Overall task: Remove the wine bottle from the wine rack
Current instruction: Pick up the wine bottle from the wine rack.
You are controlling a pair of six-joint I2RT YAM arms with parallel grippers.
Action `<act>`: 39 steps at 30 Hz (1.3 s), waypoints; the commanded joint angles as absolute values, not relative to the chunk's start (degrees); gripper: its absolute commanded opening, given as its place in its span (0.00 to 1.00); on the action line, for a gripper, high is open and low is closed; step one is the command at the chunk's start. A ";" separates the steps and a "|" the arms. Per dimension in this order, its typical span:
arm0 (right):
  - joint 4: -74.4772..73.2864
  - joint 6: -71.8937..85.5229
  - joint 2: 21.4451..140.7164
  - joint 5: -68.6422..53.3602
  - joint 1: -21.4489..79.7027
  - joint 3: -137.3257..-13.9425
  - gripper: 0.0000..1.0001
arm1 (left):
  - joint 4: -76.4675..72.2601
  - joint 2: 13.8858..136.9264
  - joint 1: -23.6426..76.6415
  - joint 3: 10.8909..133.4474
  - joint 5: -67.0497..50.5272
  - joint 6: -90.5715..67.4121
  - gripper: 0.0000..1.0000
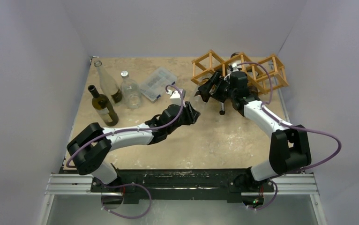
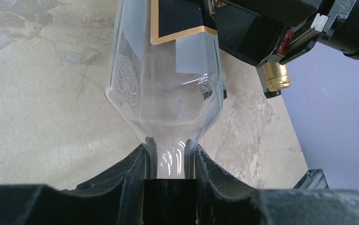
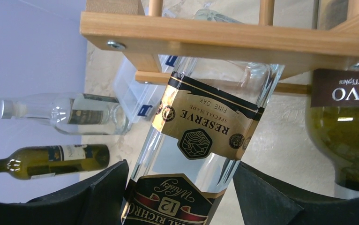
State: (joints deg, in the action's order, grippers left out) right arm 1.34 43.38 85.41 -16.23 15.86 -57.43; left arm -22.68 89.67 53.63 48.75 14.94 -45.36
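The wine rack (image 1: 262, 70) of light wooden rods stands at the back right and also shows in the right wrist view (image 3: 224, 35). A clear bottle (image 3: 201, 117) with a black and gold label slants out of it toward the table's middle, its base end still under a rack bar. My right gripper (image 1: 210, 90) straddles the bottle's body, both fingers (image 3: 98, 192) against the glass. My left gripper (image 1: 194, 112) is shut on the bottle's neck (image 2: 172, 154), just below the shoulder (image 2: 168, 93). A green bottle (image 3: 351, 140) lies in the neighbouring rack cell.
At the back left stand a dark green wine bottle (image 1: 103, 107) and two clear bottles (image 1: 108, 82) (image 1: 130, 90). A clear plastic compartment box (image 1: 158, 83) lies beside them. Grey walls close in the table on three sides.
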 commanded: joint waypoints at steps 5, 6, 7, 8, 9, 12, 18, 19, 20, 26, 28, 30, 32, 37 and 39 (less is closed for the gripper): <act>6.81 44.97 81.29 -19.87 17.07 -56.07 0.83 | -27.58 83.32 55.96 48.07 15.88 -43.27 0.00; 7.03 44.84 81.03 -20.13 17.27 -55.81 0.83 | -27.36 83.06 56.10 48.00 16.03 -43.25 0.00; 7.28 44.75 80.80 -20.40 17.47 -55.55 0.83 | -27.09 82.67 56.26 47.80 16.19 -43.24 0.00; 7.39 44.67 80.56 -20.53 17.67 -55.28 0.83 | -26.84 82.36 56.39 47.62 16.44 -43.26 0.00; 7.57 44.50 80.28 -20.68 17.93 -55.02 0.84 | -26.61 81.98 56.62 47.42 16.70 -43.18 0.00; 7.91 43.84 79.69 -21.06 18.96 -54.27 0.85 | -25.70 80.59 57.15 46.73 17.61 -43.02 0.00; 9.33 43.07 79.42 -21.83 21.08 -53.00 0.87 | -24.62 77.58 58.47 44.53 19.68 -42.89 0.00; 9.59 43.00 79.33 -22.00 21.26 -52.73 0.87 | -24.54 77.14 58.59 44.10 19.99 -42.97 0.00; 9.80 42.94 79.28 -22.20 21.47 -52.49 0.87 | -24.48 76.78 58.70 43.84 20.22 -43.04 0.00; 11.75 41.76 78.67 -23.15 22.91 -50.37 0.89 | -23.41 74.89 59.23 42.17 21.04 -43.77 0.00; 12.37 41.36 78.66 -23.43 23.31 -49.75 0.90 | -23.04 74.31 59.47 41.51 21.29 -44.02 0.00; 12.64 40.87 78.66 -23.38 23.71 -49.38 0.91 | -22.88 73.84 59.79 40.80 21.71 -44.32 0.00; 12.90 40.74 78.90 -23.38 23.92 -49.17 0.92 | -22.77 73.32 60.05 39.99 22.23 -44.78 0.00; 13.17 40.20 79.60 -23.38 24.76 -48.89 0.94 | -22.81 72.49 60.36 38.41 22.94 -45.61 0.00; 13.27 39.64 79.95 -23.09 25.20 -48.69 0.94 | -22.41 72.25 60.38 38.09 23.09 -45.96 0.00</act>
State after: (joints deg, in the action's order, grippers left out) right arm 7.03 42.81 80.58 -20.51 23.70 -48.49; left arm -15.27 75.31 59.77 37.58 22.68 -45.47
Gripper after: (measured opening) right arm 0.939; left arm 0.332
